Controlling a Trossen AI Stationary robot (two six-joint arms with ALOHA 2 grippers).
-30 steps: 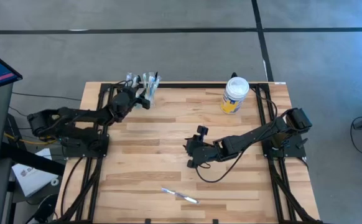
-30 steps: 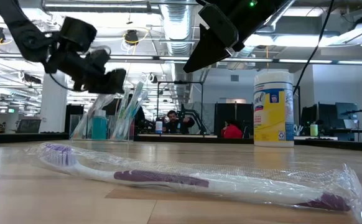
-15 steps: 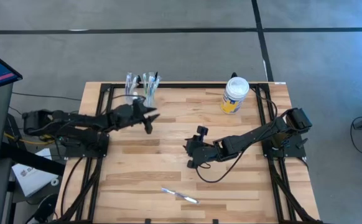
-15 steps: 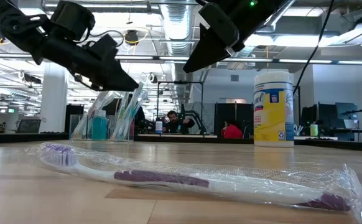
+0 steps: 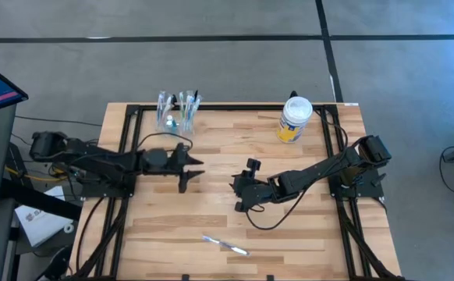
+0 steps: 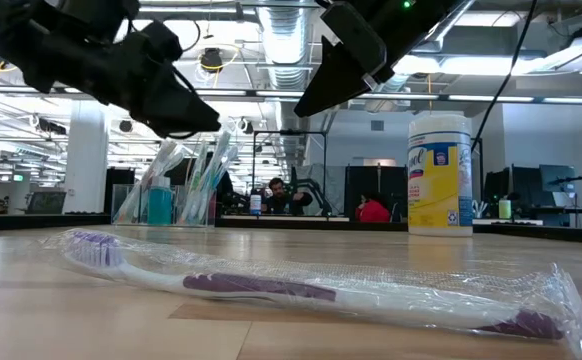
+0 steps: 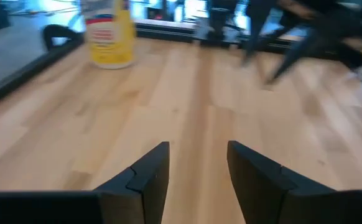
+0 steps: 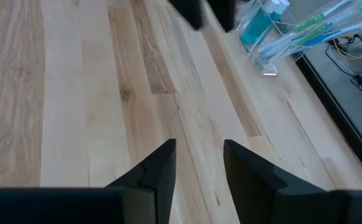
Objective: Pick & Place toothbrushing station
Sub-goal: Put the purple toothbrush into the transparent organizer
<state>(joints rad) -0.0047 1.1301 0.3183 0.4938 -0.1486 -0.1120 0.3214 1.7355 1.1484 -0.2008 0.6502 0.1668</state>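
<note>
Clear cup (image 5: 177, 114) of toothbrushes (image 6: 203, 170): light, rigid, slippery, top-heavy; grip low on its wall. Left gripper (image 5: 186, 165) and right gripper (image 5: 239, 193) both released, empty.

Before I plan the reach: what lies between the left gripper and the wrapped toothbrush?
Only bare wood. In the high view, nothing sits on the table between the left gripper, open above the middle, and the wrapped toothbrush near the front edge.

yellow label on white-lidded jar (image 6: 439, 172), lettering too blurred to read
</note>
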